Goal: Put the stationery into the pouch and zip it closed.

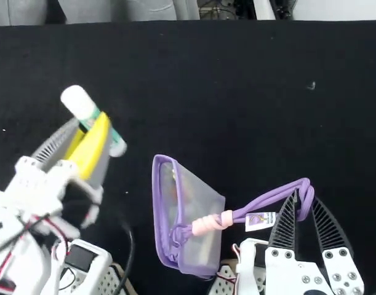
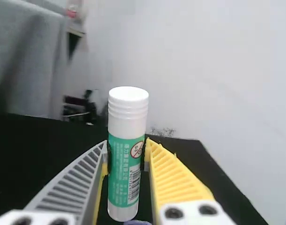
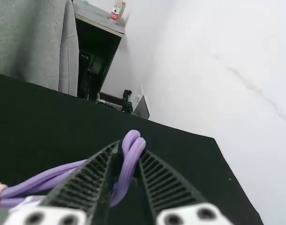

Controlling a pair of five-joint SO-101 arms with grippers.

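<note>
High view. The left gripper (image 1: pixel 89 123) is at the left of the black tabletop (image 1: pixel 237 92). Its grey and yellow fingers are closed on a glue stick (image 1: pixel 77 101), white cap pointing away from the arm. The stick is off the tabletop and well apart from the pouch (image 1: pixel 191 215). The pouch lies near the front edge between the two arms: translucent walls, purple trim, rimmed mouth turned toward the left arm. The mouth looks open, though I cannot tell how wide. Something coloured shows faintly through the wall; it cannot be identified. A purple cord (image 1: pixel 268 200) with a pink bead (image 1: pixel 212 222) and a small tag (image 1: pixel 260 219) runs from the pouch to the right gripper (image 1: pixel 303 200), which pinches the cord's looped end.

Left wrist view. The glue stick (image 2: pixel 128 154) stands upright in the left gripper (image 2: pixel 126 143). The fingers are narrowed to the width of the barrel and press the green label from both sides; the cap is above the tips.

Right wrist view. The right gripper (image 3: pixel 126 150) is nearly shut, with the doubled cord (image 3: pixel 131 145) squeezed between its black ribbed fingers and trailing off to one side.

Handling notes (judgement).
- Stick: light, rigid, smooth plastic. A mid-barrel hold suits it, but it could pivot or slide if the grip loosens.
- Pouch: thin and floppy, so it will not hold its mouth open unaided and will drag when pushed.
- Cord: only tethers the pouch and gives little control over the mouth. The trim beside the opening, or the zip pull, looks the better place to hold.
</note>
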